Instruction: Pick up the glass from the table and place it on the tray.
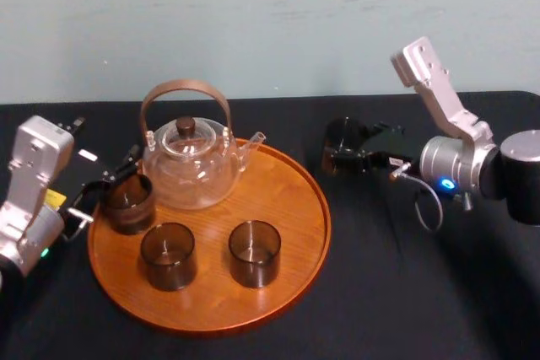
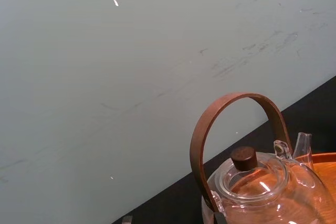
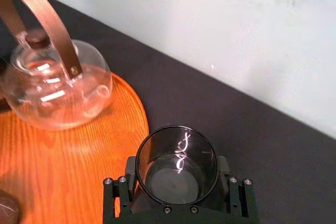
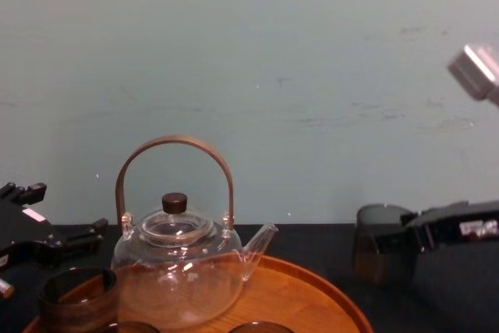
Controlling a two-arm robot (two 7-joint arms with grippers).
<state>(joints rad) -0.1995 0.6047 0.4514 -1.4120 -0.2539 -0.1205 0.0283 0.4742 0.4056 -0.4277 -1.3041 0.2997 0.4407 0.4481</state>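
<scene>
The right gripper [image 3: 177, 195] clasps a glass [image 3: 177, 156] over the table [image 1: 388, 284], just beside the tray [image 1: 295, 208]. The left gripper [image 1: 114, 179] sits at the tray's left edge; it is open and empty.

left pincer [image 1: 114, 193]: low, forward | right pincer [image 1: 353, 156]: reaching inward, gripping glass [image 3: 177, 163]

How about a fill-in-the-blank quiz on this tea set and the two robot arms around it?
The right gripper holds a dark glass to the ____ of the tray. Counting that one, there are ____ dark glasses in all. The clear teapot stands on the ____. The left gripper is at the tray's ____ edge.
Missing words: right; four; tray; left.
</scene>
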